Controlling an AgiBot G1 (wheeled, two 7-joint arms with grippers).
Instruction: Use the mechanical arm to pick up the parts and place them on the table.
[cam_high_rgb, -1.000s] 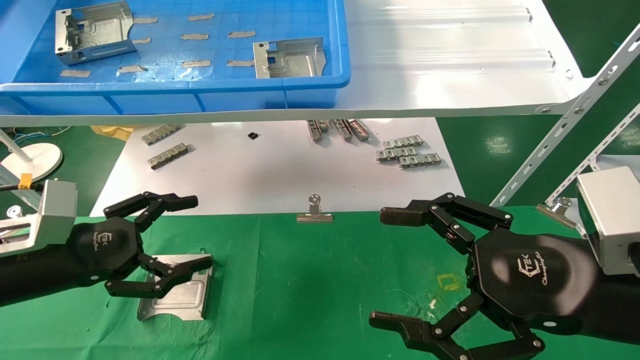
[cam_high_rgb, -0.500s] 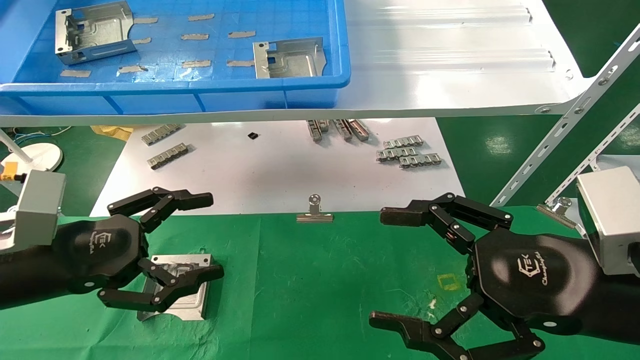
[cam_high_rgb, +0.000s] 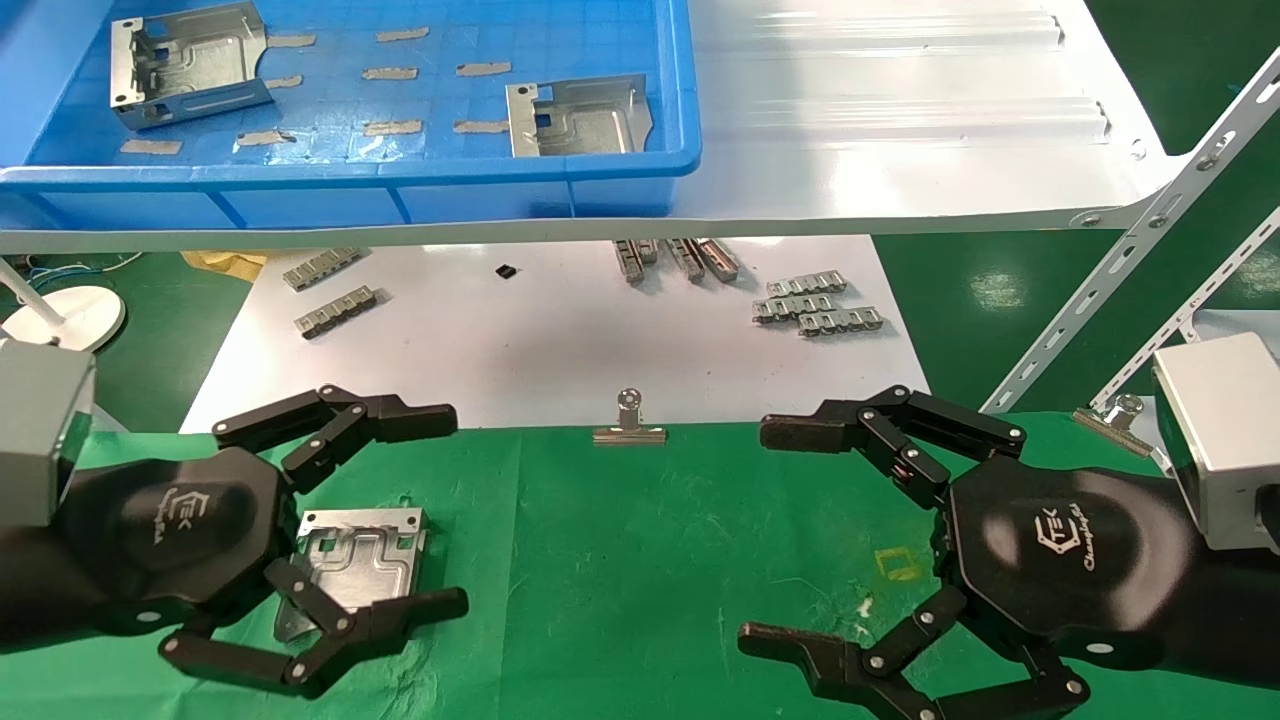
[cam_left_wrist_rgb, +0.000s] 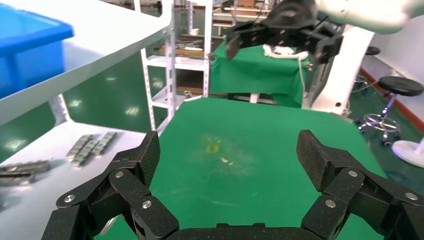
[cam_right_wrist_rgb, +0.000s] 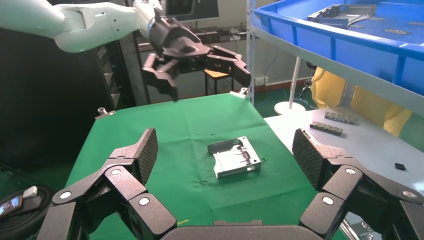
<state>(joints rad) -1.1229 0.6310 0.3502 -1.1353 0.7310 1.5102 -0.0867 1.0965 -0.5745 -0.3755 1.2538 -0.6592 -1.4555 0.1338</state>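
Nearest, a wrinkled bright green cloth covers the surface (cam_high_rgb: 640, 560), marked with a small yellow square (cam_high_rgb: 898, 564). Left hand (cam_high_rgb: 455, 512) hovers over the surface's left part, fingers spread wide and holding nothing. Between those fingers lies a shiny silver sheet-metal bracket (cam_high_rgb: 362, 565), flat on the cloth, roughly square, with an embossed stepped channel, small cutouts and a folded far edge; no finger touches it. Right hand (cam_high_rgb: 752, 535) hovers over the right part, also spread wide and empty.

At the cloth's far edge sits a silver binder clip (cam_high_rgb: 629, 427), gripping the join with a white board (cam_high_rgb: 560, 340). On that board lie small grey linked strips (cam_high_rgb: 815, 306) in scattered groups. Above it, a white shelf (cam_high_rgb: 900, 130) carries a blue plastic bin (cam_high_rgb: 400, 190) holding two more brackets (cam_high_rgb: 578, 116), one near the left end and one against the right wall. Beyond the shelf, the room's glossy green floor (cam_high_rgb: 1000, 290) shows.
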